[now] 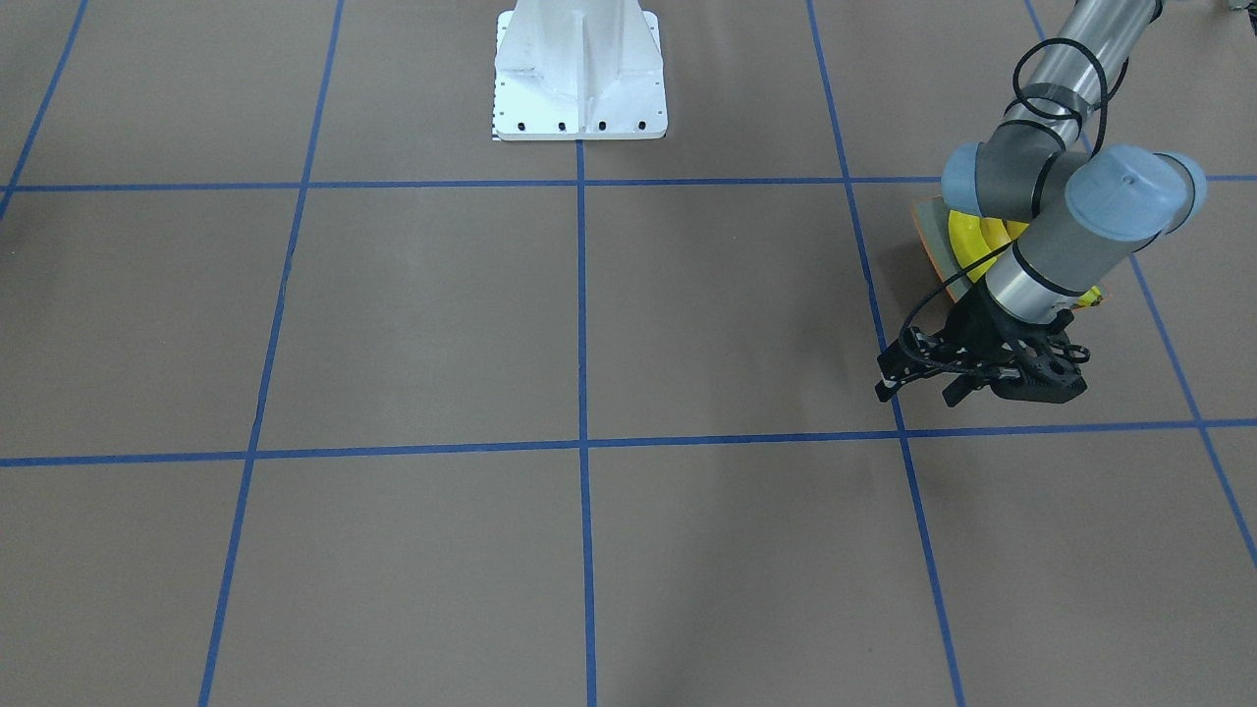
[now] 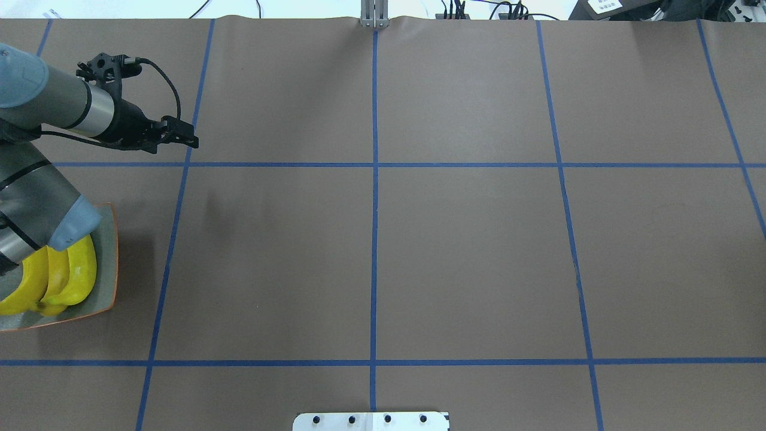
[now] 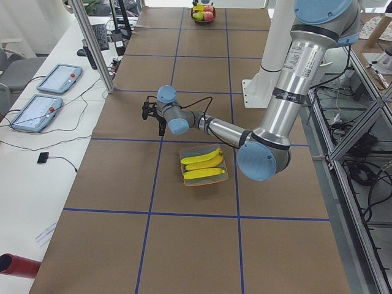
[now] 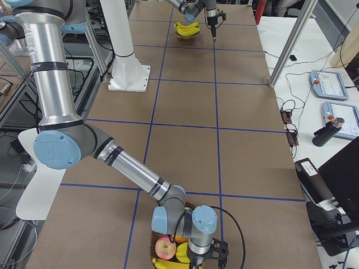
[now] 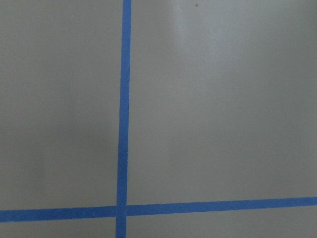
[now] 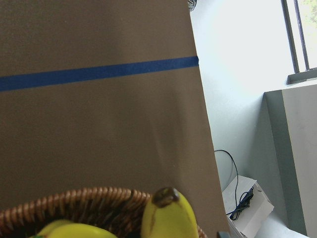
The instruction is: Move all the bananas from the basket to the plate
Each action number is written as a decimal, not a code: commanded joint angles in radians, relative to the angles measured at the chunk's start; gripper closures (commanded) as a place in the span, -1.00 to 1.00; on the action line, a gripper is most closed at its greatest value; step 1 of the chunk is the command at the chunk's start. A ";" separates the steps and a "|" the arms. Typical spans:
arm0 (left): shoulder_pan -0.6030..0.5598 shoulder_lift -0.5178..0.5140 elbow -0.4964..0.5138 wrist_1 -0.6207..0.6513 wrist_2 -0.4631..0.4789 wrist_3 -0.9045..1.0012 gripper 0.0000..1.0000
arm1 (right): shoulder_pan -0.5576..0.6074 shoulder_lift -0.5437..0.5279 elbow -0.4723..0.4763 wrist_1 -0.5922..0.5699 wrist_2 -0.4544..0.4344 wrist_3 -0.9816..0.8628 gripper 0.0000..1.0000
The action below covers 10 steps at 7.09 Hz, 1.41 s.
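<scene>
A brown bench (image 2: 467, 257) crossed by blue tape lines (image 2: 374, 239) fills the overhead view. The left arm (image 2: 36, 102) reaches in at the left end, passing above the plate (image 2: 106, 269), which sits at the left edge of that view on the near half of the bench. Three bananas (image 2: 75, 278) show on the plate, lying side by side and touching, partly hidden under the arm's elbow.

The left gripper (image 2: 190, 136) hangs over bare bench beyond the plate, well apart from it, close to a tape line. Its fingers are spread and nothing is between them.

At the bench's opposite end, seen from the right side, the right arm (image 4: 129, 168) bends down over a woven brown basket (image 6: 79, 201) midway across the bench. A banana (image 6: 168, 218) with a dark tip rests against the basket's rim, and a red-and-yellow apple (image 4: 166, 246) lies in the basket beside it. The right gripper (image 4: 208, 259) is over the basket, just above the fruit. Whether its fingers are spread or together I cannot tell.
</scene>
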 commanded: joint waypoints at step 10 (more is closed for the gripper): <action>0.000 -0.002 0.010 -0.002 -0.005 -0.002 -1.00 | 0.117 -0.059 0.300 -0.197 -0.044 -0.274 1.00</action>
